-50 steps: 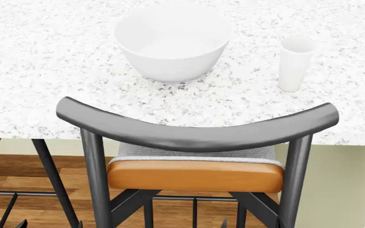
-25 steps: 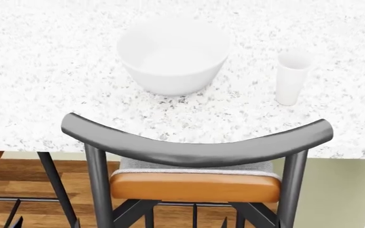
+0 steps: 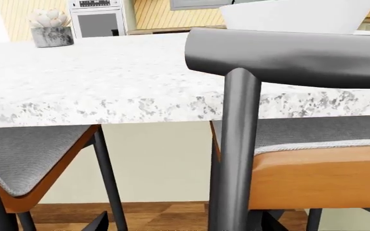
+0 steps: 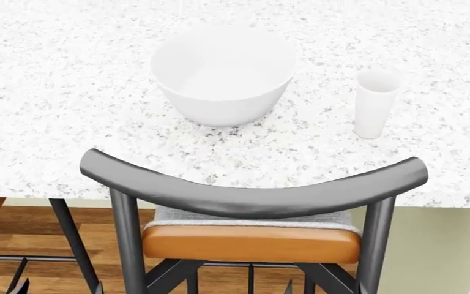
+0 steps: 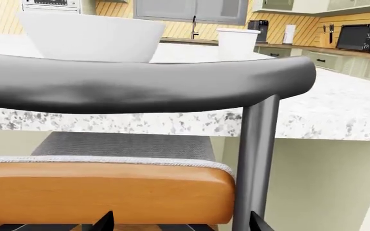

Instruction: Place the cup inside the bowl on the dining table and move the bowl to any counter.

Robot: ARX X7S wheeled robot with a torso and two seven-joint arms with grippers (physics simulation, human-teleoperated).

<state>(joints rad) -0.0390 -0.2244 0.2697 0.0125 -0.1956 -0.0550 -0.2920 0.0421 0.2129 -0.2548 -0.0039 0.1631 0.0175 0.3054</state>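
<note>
Cup (image 4: 376, 103): small white tumbler, upright on the speckled worktop, apart from the bowl and on its right in the head view.
Bowl (image 4: 223, 72): large, deep, white, upright, nothing inside it.
Worktop (image 4: 63, 92): white stone-like dining table top with grey-black flecks; pale green panel beneath its edge.
Chair (image 4: 251, 193): curved dark backrest, grey cushion on an orange seat, tucked under the near edge in front of the bowl.
Second seat (image 3: 24, 159): beside it, same grey and orange.
Plant (image 3: 50, 29): succulent in a grey pot at the worktop's far side.
Room: wood floor, yellow plank walls, grey cabinets, microwave (image 5: 363, 37).
Claws: the fingertips of both show at the bottom of the wrist views; both open.
</note>
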